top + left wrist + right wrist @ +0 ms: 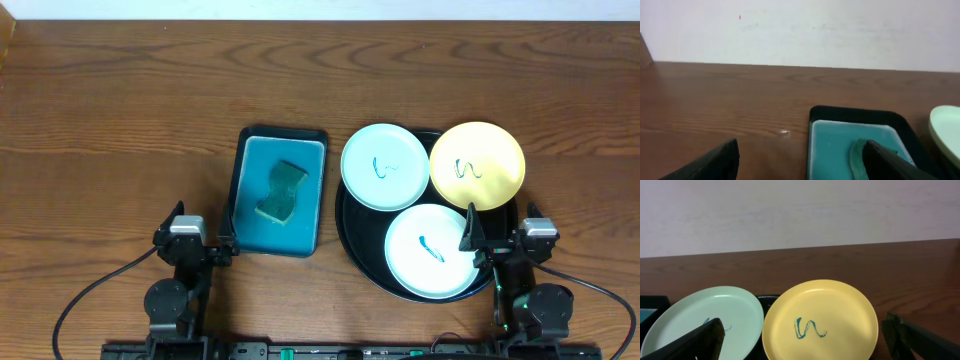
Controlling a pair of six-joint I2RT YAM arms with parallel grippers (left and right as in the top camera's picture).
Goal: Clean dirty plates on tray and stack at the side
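Note:
Three dirty plates sit on the round black tray [358,232]. A mint plate [385,167] is at the back left, a yellow plate [477,166] at the back right, and a second pale plate [430,250] at the front. Each carries a dark squiggle. In the right wrist view the yellow plate [820,320] and the mint plate [705,320] lie ahead. My right gripper [498,240] is open and empty at the tray's front right edge. My left gripper [196,240] is open and empty, left of the teal tray.
A rectangular teal tray [255,190] with a dark rim holds a green sponge [282,192], left of the black tray. It also shows in the left wrist view [835,145]. Bare wood tabletop [120,130] lies to the left and back.

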